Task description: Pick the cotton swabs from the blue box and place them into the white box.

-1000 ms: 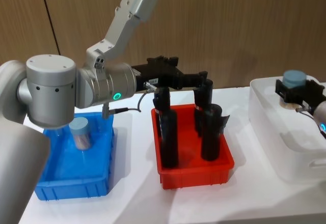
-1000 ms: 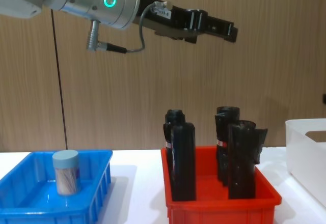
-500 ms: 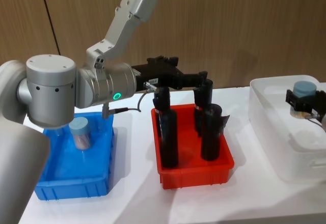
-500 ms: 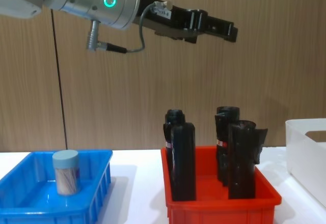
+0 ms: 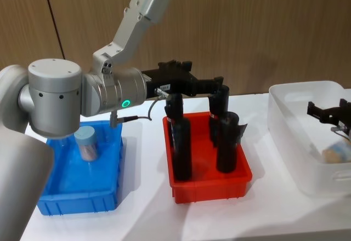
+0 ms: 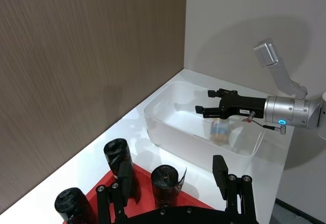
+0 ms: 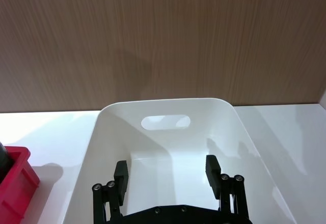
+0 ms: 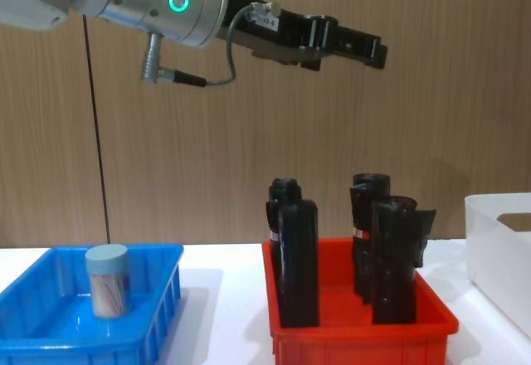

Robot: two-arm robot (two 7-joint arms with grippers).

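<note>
The right hand (image 5: 328, 110) is seen spread wide and empty above the white box (image 5: 289, 137); just beneath it a swab tub (image 5: 337, 153) is lying, apparently tipped over. Far off, past the red bin (image 5: 208, 189) under the open, idle left hand (image 8: 373, 51), another swab tub (image 5: 86, 142) is stood upright in the blue box (image 5: 77, 202). It is judged light, stiff and slick: best pinched across the clear body, below the lid.
</note>
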